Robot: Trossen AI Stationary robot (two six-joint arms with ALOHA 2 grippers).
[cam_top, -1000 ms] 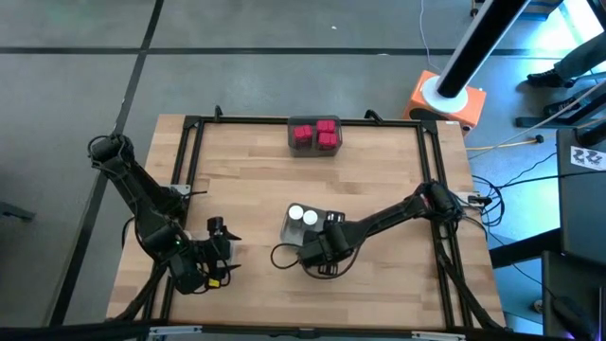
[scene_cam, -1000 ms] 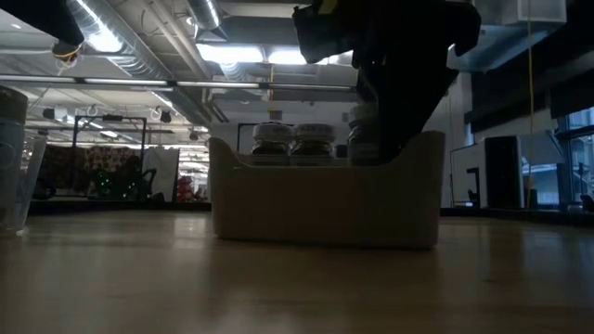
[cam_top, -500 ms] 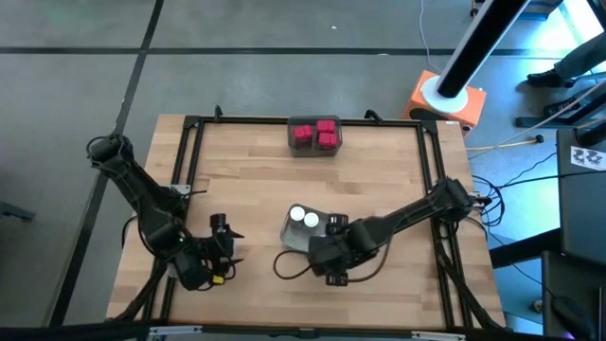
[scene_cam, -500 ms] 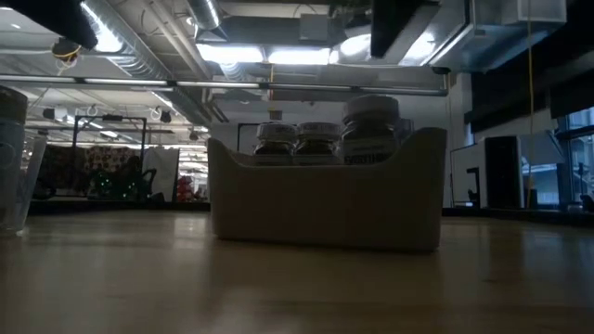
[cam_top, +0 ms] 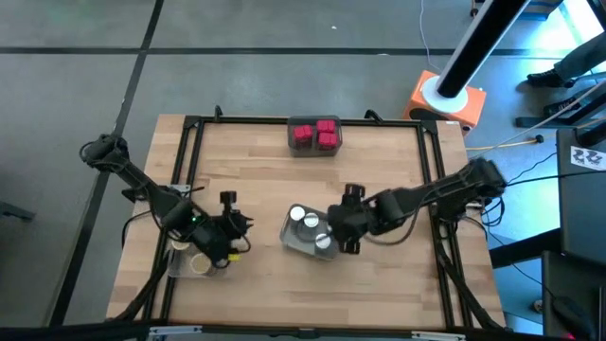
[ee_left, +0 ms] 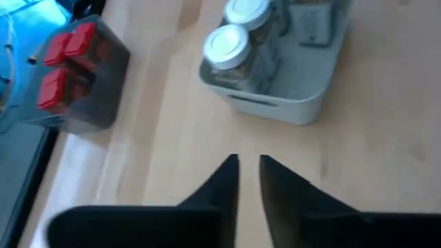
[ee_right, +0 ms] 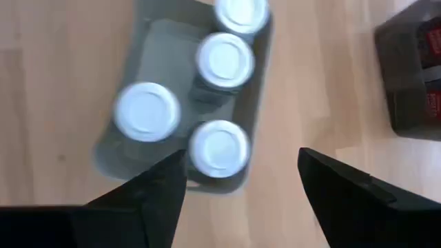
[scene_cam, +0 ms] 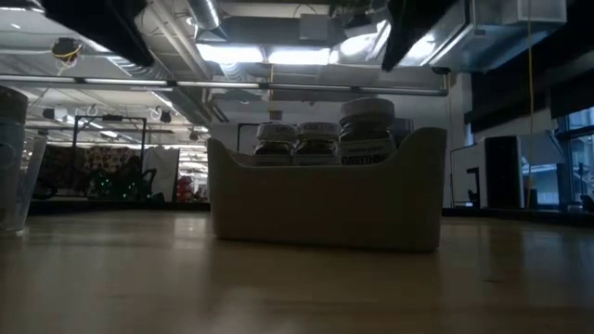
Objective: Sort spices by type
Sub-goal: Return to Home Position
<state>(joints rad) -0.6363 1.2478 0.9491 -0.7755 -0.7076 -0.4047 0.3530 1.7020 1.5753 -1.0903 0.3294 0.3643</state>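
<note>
R gripper (ee_right: 242, 157) spread wide, empty — four white-topped jars (ee_right: 226, 60) in grey bin (ee_right: 162, 41) just beyond fingertips. L gripper (ee_left: 249, 162) pinched shut, empty (idle). Risk: low retreat clips lid, drags bin.

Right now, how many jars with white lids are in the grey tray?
4 white-lidded jars, all in the grey tray: one at an end, one right beside it, then two side by side. From above, one looks hidden.
</note>
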